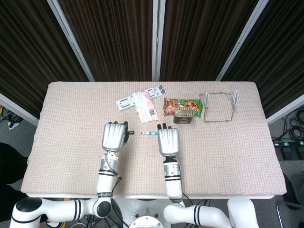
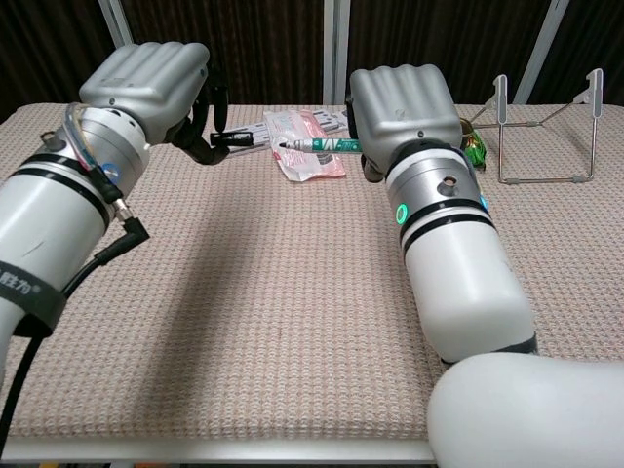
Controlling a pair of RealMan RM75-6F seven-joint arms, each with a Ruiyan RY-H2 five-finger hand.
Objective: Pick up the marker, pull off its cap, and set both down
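Chest view only — black cap [image 2: 234, 139] apart from marker [image 2: 317, 145] tip.

The silver right hand [image 2: 405, 107] covers the rear part of the green-and-white marker body [image 2: 322, 145], so only the front part shows. The silver left hand [image 2: 156, 90] hides one end of the black cap [image 2: 234, 139]. How the fingers of either hand close around these cannot be told from the head view. Print on the pink-and-white packet [image 1: 145, 105] is too small to read.
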